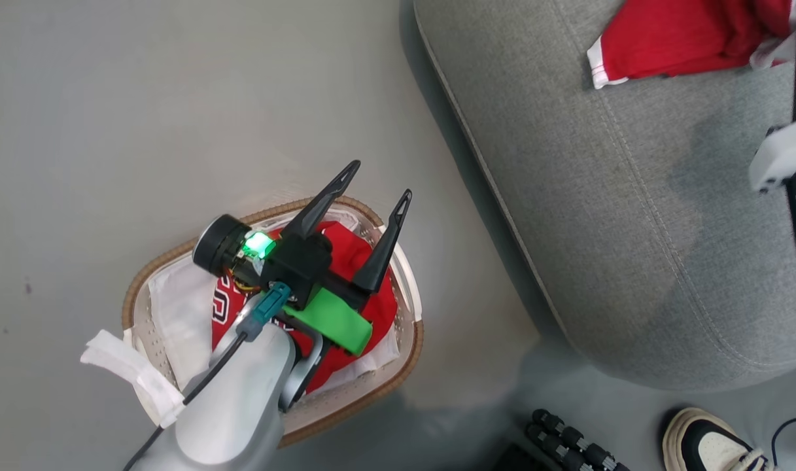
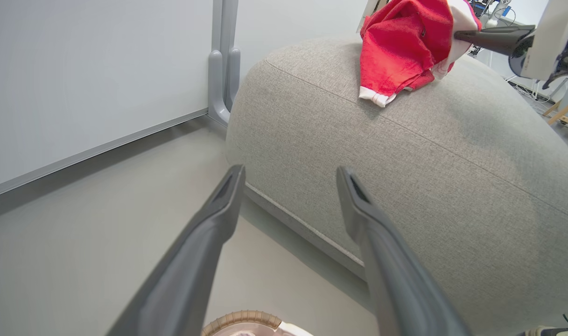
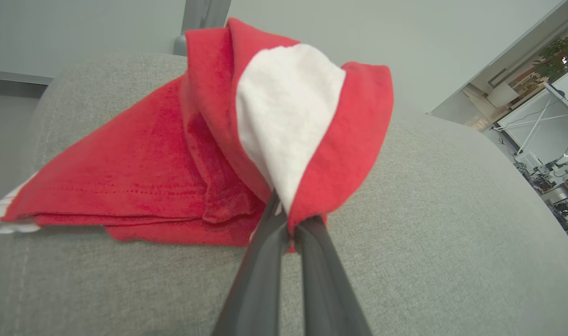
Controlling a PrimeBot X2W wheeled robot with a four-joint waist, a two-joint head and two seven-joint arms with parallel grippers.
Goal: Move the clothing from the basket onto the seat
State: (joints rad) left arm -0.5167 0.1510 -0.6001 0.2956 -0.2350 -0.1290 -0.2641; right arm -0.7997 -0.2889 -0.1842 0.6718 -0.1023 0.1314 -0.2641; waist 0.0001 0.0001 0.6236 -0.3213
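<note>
The basket (image 1: 418, 333) stands on the floor at the lower left, with a red jersey (image 1: 381, 304) bearing black-and-white letters inside it. My left gripper (image 1: 379, 182) hovers above the jersey, open and empty; its fingers (image 2: 218, 219) point toward the seat (image 1: 633, 216). A second red piece of clothing (image 1: 685, 36) with white trim lies partly on the seat's far end. My right gripper (image 3: 286, 217) is shut on a raised red-and-white fold of that piece (image 3: 171, 177). In the left wrist view the right gripper (image 2: 457, 35) shows pinching this clothing (image 2: 405, 46) above the seat (image 2: 452, 154).
A person's shoe (image 1: 705, 445) and a black ribbed object (image 1: 568, 445) sit on the floor below the seat's rounded corner. A white wall panel with a grey post (image 2: 223, 60) stands behind the seat. Bare floor surrounds the basket; its rim (image 2: 241, 319) shows below my left fingers.
</note>
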